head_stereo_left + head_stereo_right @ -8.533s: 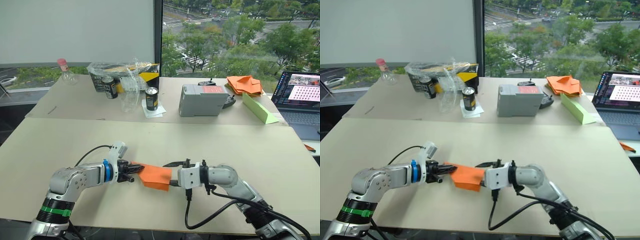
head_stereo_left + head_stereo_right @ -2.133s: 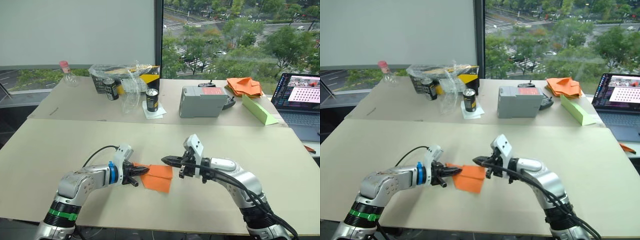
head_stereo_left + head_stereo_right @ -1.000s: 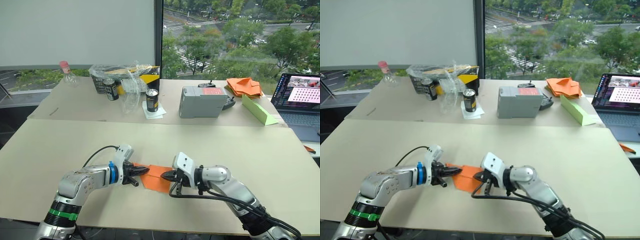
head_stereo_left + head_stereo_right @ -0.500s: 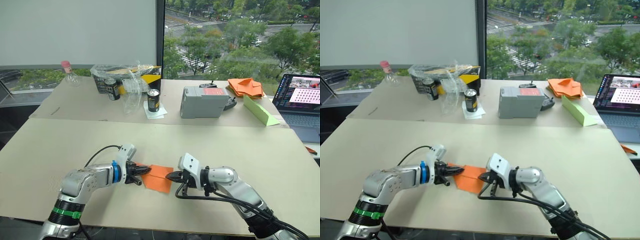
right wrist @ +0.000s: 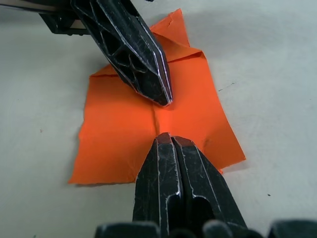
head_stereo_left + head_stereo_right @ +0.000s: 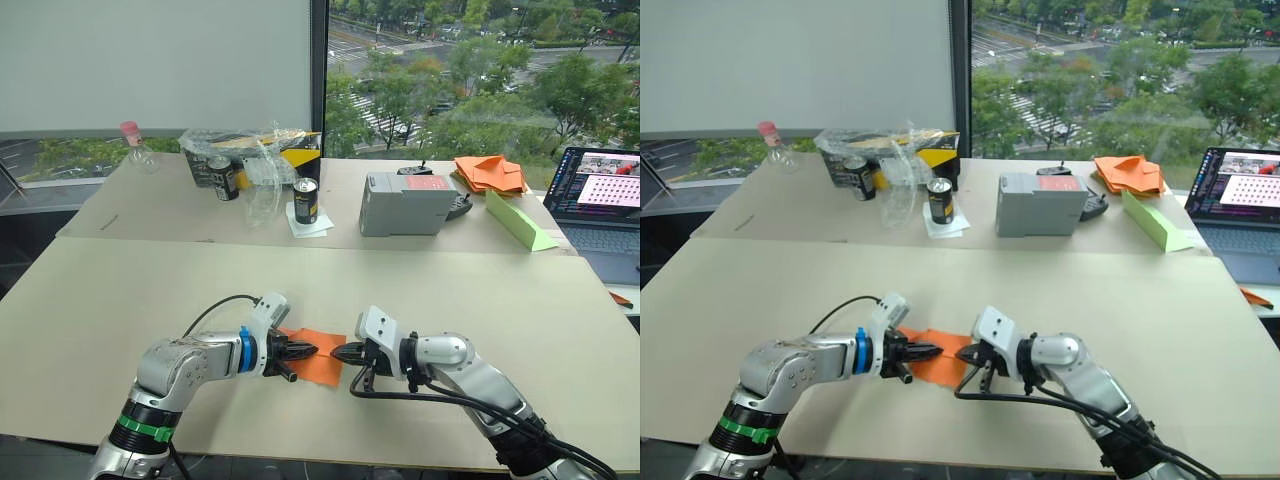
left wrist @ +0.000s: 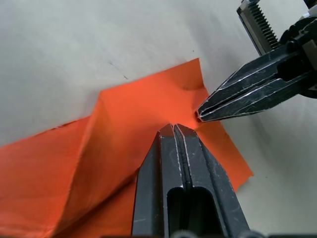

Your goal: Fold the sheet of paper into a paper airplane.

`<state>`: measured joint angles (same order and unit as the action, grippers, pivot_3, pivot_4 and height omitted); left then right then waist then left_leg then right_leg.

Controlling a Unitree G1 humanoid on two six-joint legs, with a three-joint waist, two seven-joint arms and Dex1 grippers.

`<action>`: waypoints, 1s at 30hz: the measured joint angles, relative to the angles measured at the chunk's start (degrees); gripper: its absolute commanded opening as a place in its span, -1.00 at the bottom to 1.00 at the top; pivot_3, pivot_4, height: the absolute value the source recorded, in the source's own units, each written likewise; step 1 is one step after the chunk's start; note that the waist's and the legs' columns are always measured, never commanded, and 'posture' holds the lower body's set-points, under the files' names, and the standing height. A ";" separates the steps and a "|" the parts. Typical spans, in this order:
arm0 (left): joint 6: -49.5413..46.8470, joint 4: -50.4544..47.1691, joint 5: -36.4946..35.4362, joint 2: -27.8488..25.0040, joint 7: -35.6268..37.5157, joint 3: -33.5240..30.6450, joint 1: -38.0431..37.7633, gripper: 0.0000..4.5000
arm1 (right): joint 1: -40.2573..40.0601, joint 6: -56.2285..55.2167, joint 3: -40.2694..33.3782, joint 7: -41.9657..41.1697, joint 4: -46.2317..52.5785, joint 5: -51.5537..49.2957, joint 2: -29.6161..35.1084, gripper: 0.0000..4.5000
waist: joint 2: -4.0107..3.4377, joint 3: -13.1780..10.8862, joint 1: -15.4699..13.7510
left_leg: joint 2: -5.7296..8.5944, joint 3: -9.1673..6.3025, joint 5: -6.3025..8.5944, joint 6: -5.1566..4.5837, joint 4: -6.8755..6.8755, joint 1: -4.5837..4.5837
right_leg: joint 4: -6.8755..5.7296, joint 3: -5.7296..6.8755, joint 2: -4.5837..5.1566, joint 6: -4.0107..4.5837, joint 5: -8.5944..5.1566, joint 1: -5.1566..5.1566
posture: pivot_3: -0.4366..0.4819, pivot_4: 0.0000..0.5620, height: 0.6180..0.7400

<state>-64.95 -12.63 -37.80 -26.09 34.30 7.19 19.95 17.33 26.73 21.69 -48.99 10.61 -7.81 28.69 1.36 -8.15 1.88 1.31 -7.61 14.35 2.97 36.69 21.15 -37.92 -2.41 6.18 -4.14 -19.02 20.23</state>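
Pressing a crease, as far as I can judge: the sheet of paper (image 5: 148,124) lies flat on the near table (image 6: 120,300), already folded into a smaller pointed shape, well short of a finished dart

My left gripper (image 7: 174,130) has its fingers pressed together, tip down on the orange paper near its middle. My right gripper (image 5: 166,139) is likewise closed, tip on the paper from the opposite side. The two tips point at each other along a faint ridge (just apart, not touching). Neither is pinching the paper; both sit on top of it

Paper sits between my two grippers, directly under both tips, one flap raised slightly toward my left side

Next move, my guess: hold one tip down as an anchor and drag the other along the ridge to set the fold, then spread a gripper to lift an edge. Risk is the thin sheet sliding or tearing under the points
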 measured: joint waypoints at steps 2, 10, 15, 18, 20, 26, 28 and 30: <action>0.14 0.07 0.53 0.50 0.03 0.66 0.35 -1.00 | -0.02 0.00 0.00 0.00 0.00 0.00 0.00 -0.98 | 0.00 0.00 -0.01 | 0.00 0.00 0.00 0.00 0.00 0.00 | 0.00 0.00 0.00 0.00 0.00 0.00 | -0.05 -0.47 1.00; 1.45 0.15 2.20 0.42 0.89 2.12 0.66 -1.00 | 0.12 0.01 0.00 0.11 0.00 0.00 -0.01 -0.98 | 0.00 0.00 -0.01 | 0.00 0.00 0.00 0.00 0.00 0.00 | 0.01 0.00 0.00 0.00 0.00 0.00 | -0.05 -0.47 1.00; 2.43 -0.07 2.19 -1.60 2.41 1.61 -0.46 -1.00 | 0.25 0.01 0.15 0.21 -0.02 0.00 -0.16 -0.98 | 0.00 0.00 0.18 | 0.00 0.00 0.00 0.00 -0.04 0.00 | 0.02 0.00 0.00 0.00 0.00 0.00 | -0.05 -0.47 1.00; 2.40 -0.15 1.70 -2.58 2.70 -0.02 -1.46 -1.00 | 0.35 0.01 0.20 0.17 -0.14 0.00 -0.16 -0.98 | 0.00 0.00 0.21 | -0.01 0.00 0.00 0.00 -0.05 -0.01 | 0.02 0.00 0.00 0.00 0.00 0.00 | -0.05 -0.47 1.00; 2.35 -0.17 1.52 -2.75 2.70 -1.00 -1.99 -1.00 | 0.52 0.01 0.25 0.11 -0.28 0.00 -0.18 -0.98 | 0.00 0.00 0.23 | -0.01 0.00 0.00 0.00 -0.05 -0.01 | 0.02 0.00 0.00 0.00 0.00 0.00 | -0.05 -0.47 1.00; 2.18 -0.13 1.43 -3.22 2.65 -3.14 -2.89 -1.00 | 1.22 0.00 0.41 -0.64 -1.00 0.00 -0.29 -0.98 | 0.00 0.00 0.36 | -0.01 0.00 0.00 0.00 -0.05 -0.02 | 0.01 0.01 0.00 0.00 0.00 0.00 | -0.05 -0.47 1.00; 2.04 -0.13 1.14 -3.23 2.65 -3.92 -3.20 -1.00 | 1.49 0.00 0.52 -0.85 -1.21 0.00 -0.32 -0.98 | 0.00 0.00 0.43 | -0.02 0.00 0.00 0.00 -0.05 -0.02 | 0.00 0.01 -0.01 0.00 0.00 0.01 | -0.05 -0.47 1.00; 1.84 -0.13 0.80 -3.23 2.63 -4.43 -3.52 -1.00 | 1.60 -0.02 0.56 -0.92 -1.32 0.00 -0.35 -0.98 | 0.00 0.00 0.46 | -0.03 -0.01 0.00 0.00 -0.05 -0.02 | 0.00 0.01 -0.01 0.00 0.00 0.01 | -0.05 -0.47 1.00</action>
<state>-63.11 -12.77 -37.00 -29.32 36.93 2.76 16.43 18.93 26.72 22.25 -49.91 9.29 -7.81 28.33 1.36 -8.15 2.35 1.28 -7.61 14.35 2.97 36.64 21.13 -37.92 -2.41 6.17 -4.14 -19.02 20.24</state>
